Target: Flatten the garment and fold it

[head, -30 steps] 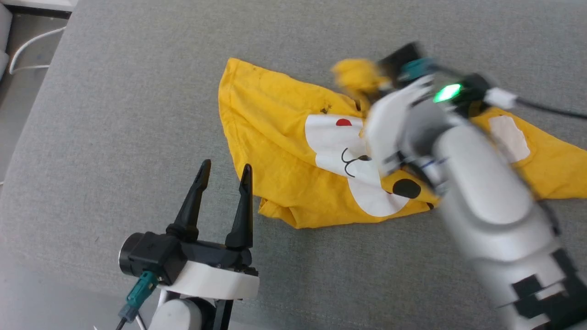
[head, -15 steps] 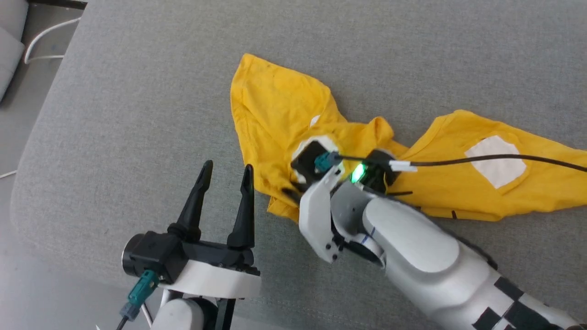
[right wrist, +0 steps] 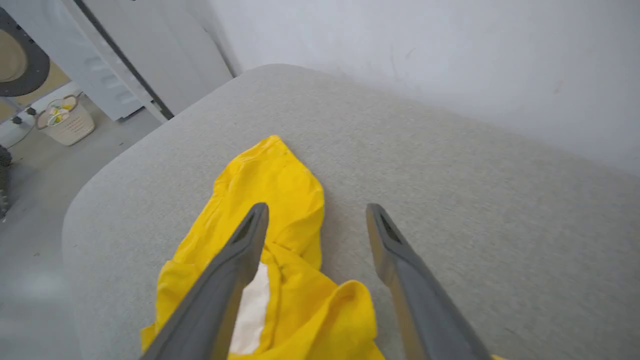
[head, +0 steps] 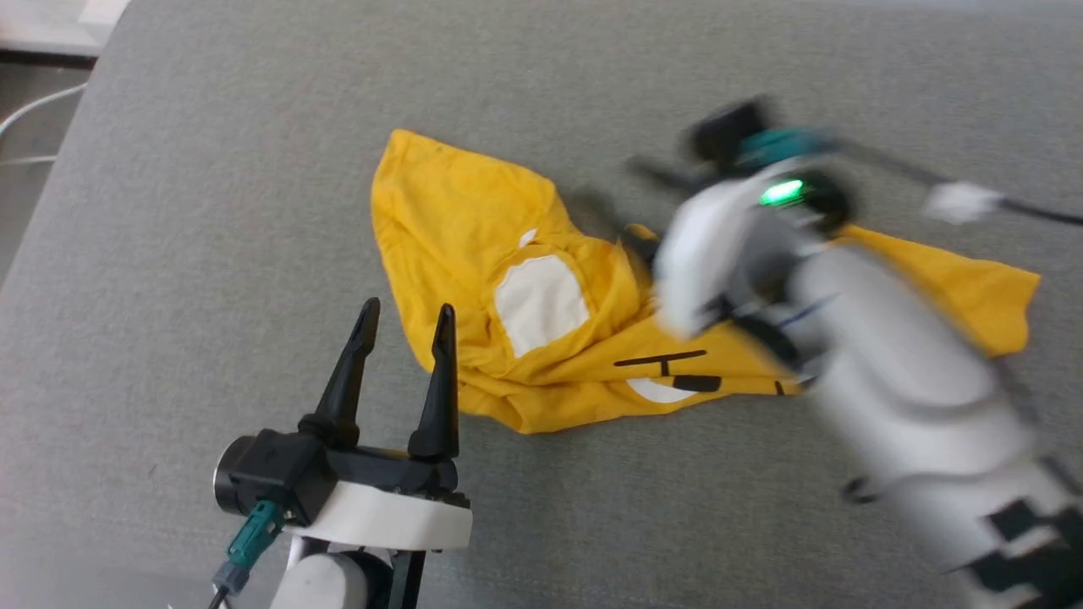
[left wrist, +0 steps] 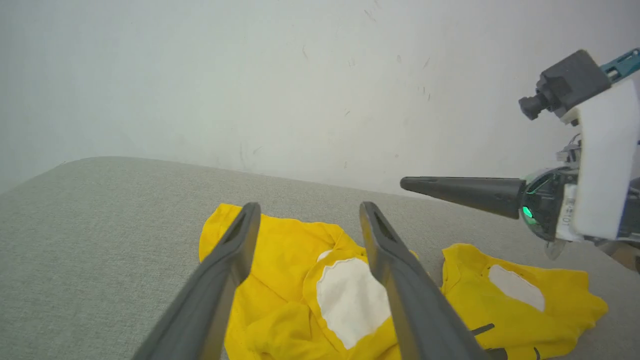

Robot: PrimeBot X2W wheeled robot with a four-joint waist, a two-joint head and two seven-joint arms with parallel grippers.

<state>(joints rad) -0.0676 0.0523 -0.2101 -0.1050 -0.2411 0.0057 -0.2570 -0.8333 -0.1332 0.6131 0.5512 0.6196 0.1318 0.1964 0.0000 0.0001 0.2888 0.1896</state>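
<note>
The right pincer point(right wrist: 316, 209) hangs wide above the yellow shirt point(right wrist: 270, 180), left pincer point(head: 407, 308) wide beside it; right wrist view adds a basket point(right wrist: 65, 120) beyond.

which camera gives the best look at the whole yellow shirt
The head view: the yellow shirt lies crumpled with both ends in frame, though the blurred right arm covers its middle. The left wrist view crops its near edge; the right wrist view catches one end.
</note>
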